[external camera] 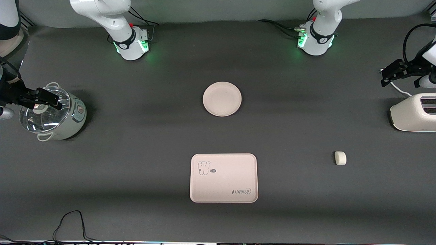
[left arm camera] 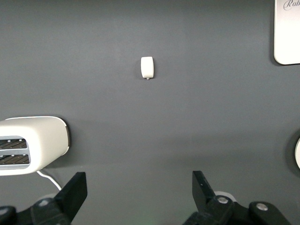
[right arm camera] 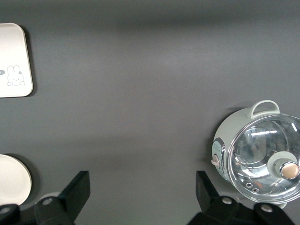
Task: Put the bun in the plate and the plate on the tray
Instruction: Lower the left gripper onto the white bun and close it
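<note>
While both sets of jaws are standing spread wide and gripping nothing, the two arms are waiting at the ends of the bench. The left gripper point(external camera: 385, 77) is hanging high to one side of the toaster point(external camera: 414, 113) at the left arm's end; its black fingers point(left arm camera: 75, 190) are showing wide apart in the left wrist view. The right gripper point(external camera: 54, 102) is hovering high to one side of the glass-lidded cooker point(external camera: 56, 114) at the right arm's end, fingers point(right arm camera: 77, 192) equally parted.

Count: one bun point(external camera: 340, 158), one plate point(external camera: 222, 98), one tray point(external camera: 223, 178), one toaster, one cooker.

The bun is lying alone on the bench toward the left arm's end, nearer the front camera than the toaster, well apart from tray and plate. Its long axis is running toward and away from the front camera.

The plate is sitting bare mid-bench, upright, rim up. The tray is lying flat nearer the front camera than the plate, apart from it, its long axis running along the bench from one arm's end toward the other, printed face up.
</note>
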`<act>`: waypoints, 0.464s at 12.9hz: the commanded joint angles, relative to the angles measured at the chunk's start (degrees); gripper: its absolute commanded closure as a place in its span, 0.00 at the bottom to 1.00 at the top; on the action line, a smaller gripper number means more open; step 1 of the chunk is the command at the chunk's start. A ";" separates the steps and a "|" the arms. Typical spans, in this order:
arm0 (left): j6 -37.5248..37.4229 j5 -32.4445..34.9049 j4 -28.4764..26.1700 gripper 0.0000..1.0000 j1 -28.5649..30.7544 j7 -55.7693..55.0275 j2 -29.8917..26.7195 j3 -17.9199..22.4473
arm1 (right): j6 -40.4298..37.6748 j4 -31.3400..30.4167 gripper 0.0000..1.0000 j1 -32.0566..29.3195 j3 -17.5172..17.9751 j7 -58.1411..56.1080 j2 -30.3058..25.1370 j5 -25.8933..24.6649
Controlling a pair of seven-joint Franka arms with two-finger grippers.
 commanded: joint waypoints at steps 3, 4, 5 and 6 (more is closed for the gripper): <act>-1.34 0.77 0.60 0.00 -0.31 0.99 0.08 0.09 | 0.30 -0.34 0.00 0.20 -0.21 -0.79 -0.21 -0.98; -0.73 0.68 0.69 0.00 -0.31 0.99 0.77 0.09 | 0.30 -0.25 0.00 0.28 -0.21 -0.79 -0.13 -0.98; 0.15 0.68 0.69 0.00 -0.40 0.99 1.91 0.09 | 0.30 -0.34 0.00 0.28 -0.21 -0.79 -0.13 -0.98; 2.16 0.77 0.69 0.00 -0.40 0.99 3.58 0.09 | 0.30 -0.34 0.00 0.28 -0.21 -0.79 -0.13 -0.98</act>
